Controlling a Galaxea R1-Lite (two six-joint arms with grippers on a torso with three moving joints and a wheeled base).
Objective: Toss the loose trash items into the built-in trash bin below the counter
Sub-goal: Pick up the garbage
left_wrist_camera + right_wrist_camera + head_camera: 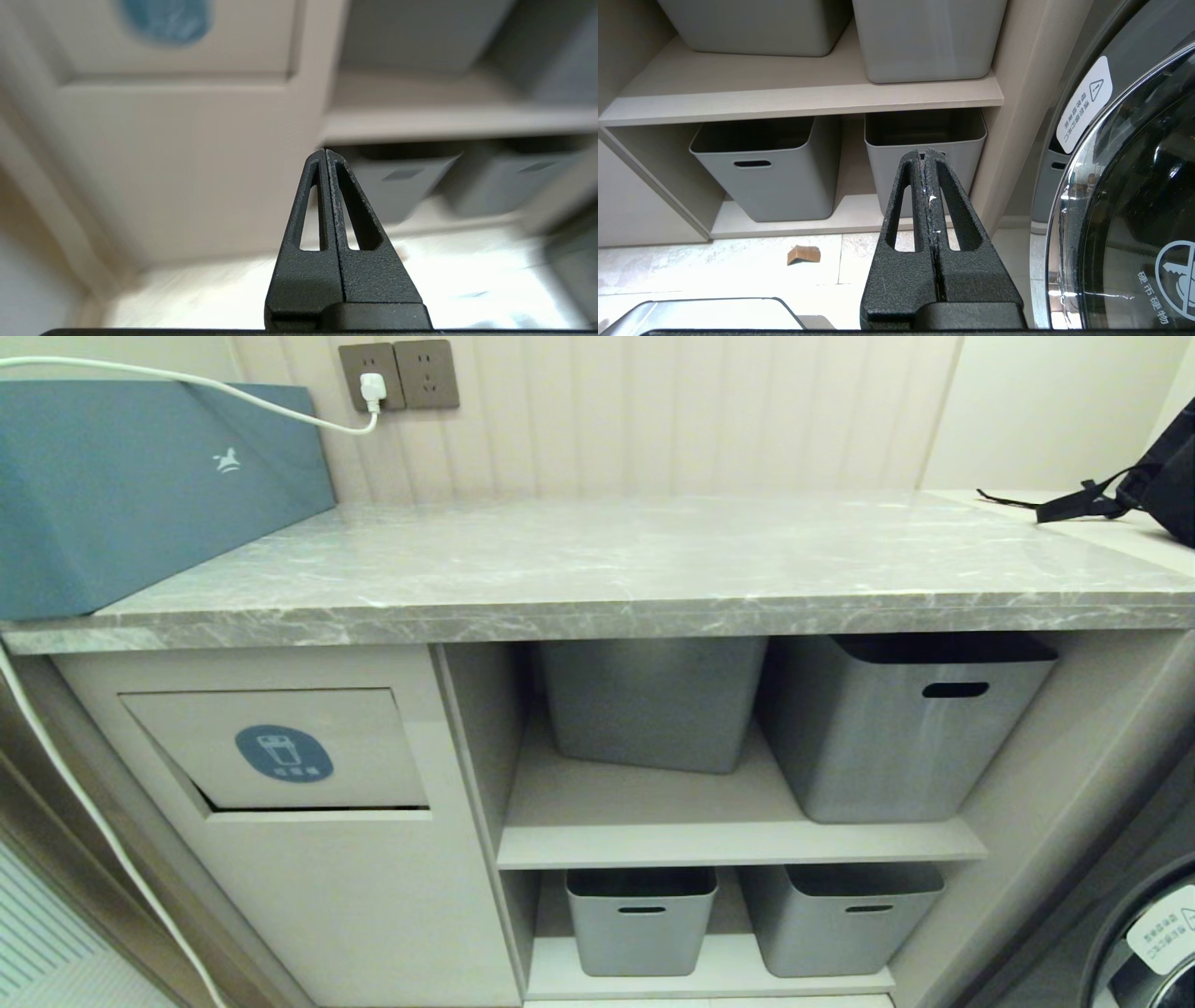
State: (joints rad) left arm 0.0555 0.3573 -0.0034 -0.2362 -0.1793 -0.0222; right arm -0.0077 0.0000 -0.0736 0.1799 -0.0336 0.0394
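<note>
The grey marble-look counter (653, 569) carries no loose trash in the head view. Under its left end is the built-in trash bin (280, 751), a beige flap with a round blue sticker (163, 18), its lower edge slightly ajar. Neither arm shows in the head view. My left gripper (324, 151) is shut with nothing in it, hanging low before the cabinet front below the flap. My right gripper (924, 151) is nearly shut on a thin clear item, low in front of the bottom shelf. A small folded tan cardboard piece (803, 255) lies on the pale floor beneath the shelves.
Grey plastic tubs (910, 728) fill two open shelves right of the bin. A blue-grey box (140, 485) with a white cable stands on the counter's left end, a black bag with straps (1148, 485) at far right. A washing machine door (1134, 196) is at the right.
</note>
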